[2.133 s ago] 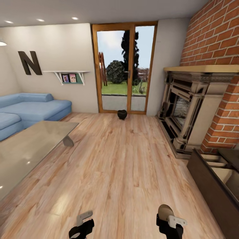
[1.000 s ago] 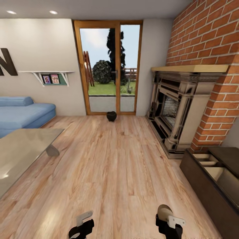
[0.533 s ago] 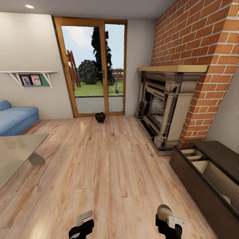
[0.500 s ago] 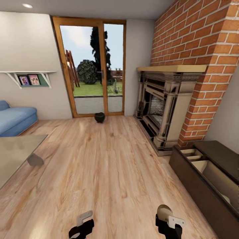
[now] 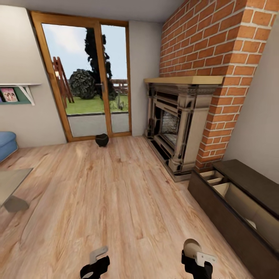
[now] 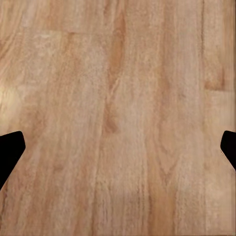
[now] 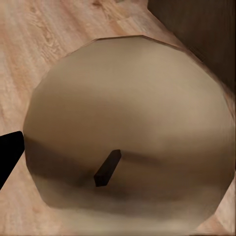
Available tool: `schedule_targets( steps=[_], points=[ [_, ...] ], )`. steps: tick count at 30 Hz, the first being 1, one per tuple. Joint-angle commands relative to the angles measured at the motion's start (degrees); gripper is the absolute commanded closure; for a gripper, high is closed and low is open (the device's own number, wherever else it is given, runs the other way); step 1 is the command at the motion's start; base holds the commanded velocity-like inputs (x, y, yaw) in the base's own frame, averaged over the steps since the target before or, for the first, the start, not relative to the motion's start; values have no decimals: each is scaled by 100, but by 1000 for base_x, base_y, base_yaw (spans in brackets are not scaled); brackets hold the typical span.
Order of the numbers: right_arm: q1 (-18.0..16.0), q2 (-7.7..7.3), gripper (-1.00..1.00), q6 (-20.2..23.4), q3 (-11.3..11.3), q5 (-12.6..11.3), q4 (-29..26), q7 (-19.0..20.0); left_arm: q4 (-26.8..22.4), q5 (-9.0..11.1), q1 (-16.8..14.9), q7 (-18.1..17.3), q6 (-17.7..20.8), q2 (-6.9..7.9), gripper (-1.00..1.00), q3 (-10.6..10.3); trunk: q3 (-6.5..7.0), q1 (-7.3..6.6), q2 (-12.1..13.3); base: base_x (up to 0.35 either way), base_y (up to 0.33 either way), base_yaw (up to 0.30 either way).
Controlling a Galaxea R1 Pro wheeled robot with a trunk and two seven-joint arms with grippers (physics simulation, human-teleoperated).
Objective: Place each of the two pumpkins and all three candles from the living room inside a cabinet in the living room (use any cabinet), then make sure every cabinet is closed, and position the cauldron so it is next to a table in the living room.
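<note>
Right gripper (image 5: 195,255) low in the head view, clamped on a beige-grey candle (image 5: 191,246); in the right wrist view the candle (image 7: 130,132) sits close up between the fingers, its flat end and short dark wick facing the camera, one black fingertip (image 7: 9,150) at the frame's edge beside it; wood floor (image 7: 44,34) behind it, and a dark brown cabinet front past its far side.

Left gripper (image 5: 95,263) level with the right one and well apart from it; jaws spread wide in the left wrist view, black fingertips (image 6: 10,150) at opposite edges with bare floor planks (image 6: 118,118) between them; it holds and touches nothing.

Cabinet (image 5: 232,217) lies ahead and off to the right of the right gripper, near; long, low, dark brown; its drawers stand pulled open, pale insides showing (image 5: 236,199); something small and pale lies in the nearer drawer, too unclear to name.

Cauldron (image 5: 102,140) far ahead of both grippers, on the floor just before the glass door (image 5: 85,81); small, black, upright.

Table (image 5: 11,186): only a corner of its glossy top, ahead and far to the left of the left gripper; well apart from the cauldron.

Stone-coloured fireplace (image 5: 178,124) and brick chimney wall (image 5: 217,42) stand beyond the cabinet.
</note>
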Motion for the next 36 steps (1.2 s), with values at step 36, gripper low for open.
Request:
schedule_targets(
  steps=[36],
  points=[
    [-7, -5, 100, -31, 50, -58, 1, -35, -3, 34, -5, 32, -20, -5, -100, -50, -5, 0, -3, 60, 29, -266]
  ],
)
